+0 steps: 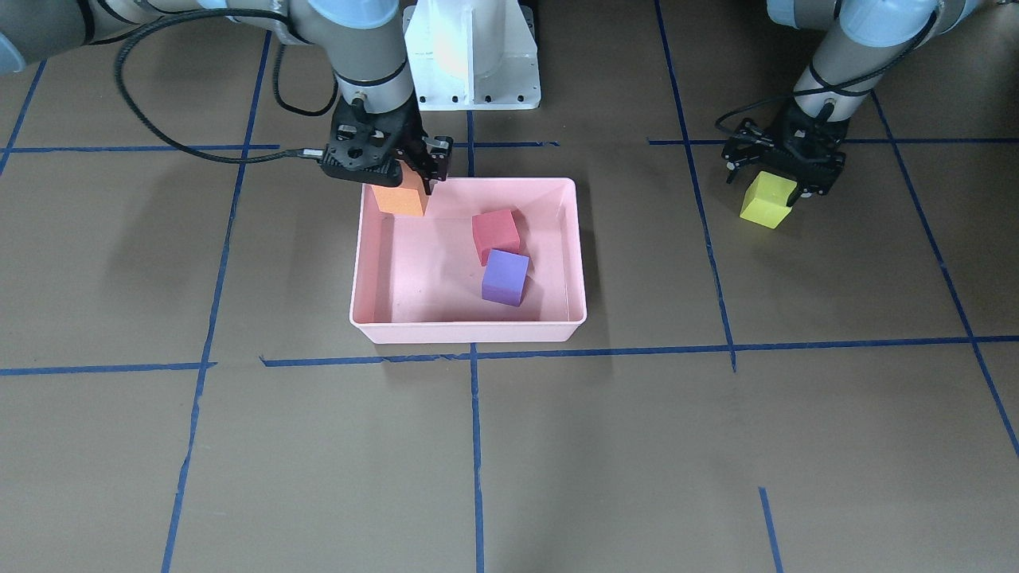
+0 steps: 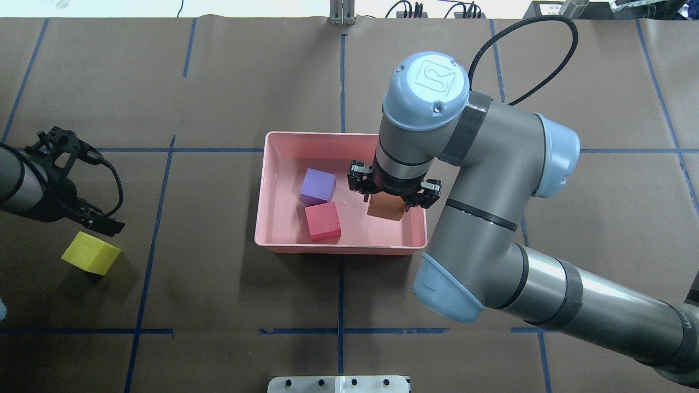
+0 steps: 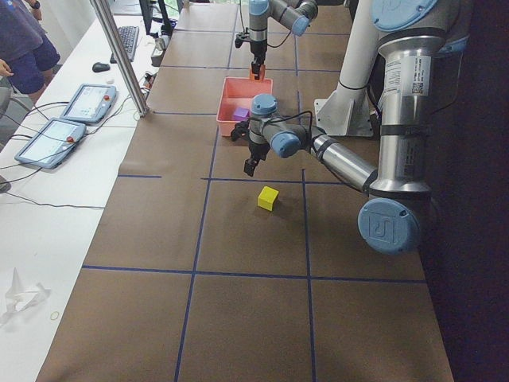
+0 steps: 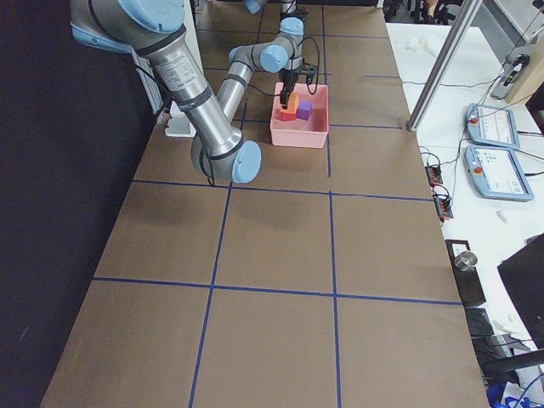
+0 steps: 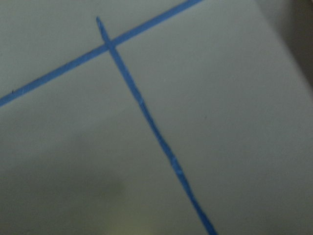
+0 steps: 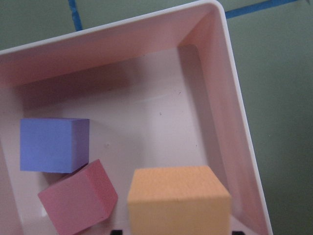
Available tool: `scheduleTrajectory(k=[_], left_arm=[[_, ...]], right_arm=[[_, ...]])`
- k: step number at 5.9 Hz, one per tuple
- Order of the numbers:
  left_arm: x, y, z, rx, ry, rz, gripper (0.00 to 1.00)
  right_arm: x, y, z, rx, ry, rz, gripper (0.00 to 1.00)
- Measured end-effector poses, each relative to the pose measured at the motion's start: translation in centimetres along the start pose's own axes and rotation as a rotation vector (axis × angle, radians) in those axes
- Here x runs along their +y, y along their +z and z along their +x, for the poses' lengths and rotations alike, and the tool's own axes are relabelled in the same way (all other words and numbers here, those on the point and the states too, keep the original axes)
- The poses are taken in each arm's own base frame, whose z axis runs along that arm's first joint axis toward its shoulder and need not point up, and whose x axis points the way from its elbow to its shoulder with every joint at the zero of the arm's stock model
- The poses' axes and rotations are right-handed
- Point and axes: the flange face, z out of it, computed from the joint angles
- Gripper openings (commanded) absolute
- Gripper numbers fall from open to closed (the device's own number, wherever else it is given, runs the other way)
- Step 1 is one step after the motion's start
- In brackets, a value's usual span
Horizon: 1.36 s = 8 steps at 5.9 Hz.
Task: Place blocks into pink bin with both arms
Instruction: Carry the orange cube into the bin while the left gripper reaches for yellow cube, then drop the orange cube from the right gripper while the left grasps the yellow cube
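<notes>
Seen from overhead, the left gripper [image 2: 98,219] hangs well above the table, its jaws apparently spread and empty. The yellow-green block [image 2: 90,252] sits at its 6 o'clock, well apart from the pink bin [image 2: 338,250]. A descent off-centre could nudge that cube away. Inside the bin lie the purple block [image 2: 318,186] and red-pink block [image 2: 323,221], touching. At the bin's 4 o'clock corner, the right gripper [image 2: 387,202] is letting go of the orange block [image 2: 382,213] near the wall. Released there, it might catch the rim and tumble out.
</notes>
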Motion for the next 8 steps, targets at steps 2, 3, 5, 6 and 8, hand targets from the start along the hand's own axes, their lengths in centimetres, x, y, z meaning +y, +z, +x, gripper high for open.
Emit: scheduleTrajectory(k=[2, 3, 5, 6, 8], left_arm=[[1.6, 2.4, -2.2, -0.007, -0.025, -0.015, 1.00], [1.9, 3.7, -2.9, -0.016, -0.057, -0.034, 1.00], [2.5, 5.2, -3.8, -0.029, -0.110, -0.064, 1.00], [2.6, 5.7, -3.8, -0.030, -0.128, -0.073, 1.00], [3.4, 7.3, -3.2, -0.029, -0.137, -0.108, 1.00]], right_arm=[[0.3, 0.6, 0.1, 0.000, -0.005, 0.012, 1.00], [0.2, 0.9, 0.6, -0.007, -0.007, 0.016, 1.00], [-0.1, 2.0, 1.7, -0.024, -0.015, 0.028, 1.00], [-0.1, 2.2, 1.9, -0.025, -0.016, 0.031, 1.00], [0.0, 2.7, 2.2, -0.020, -0.017, 0.028, 1.00]])
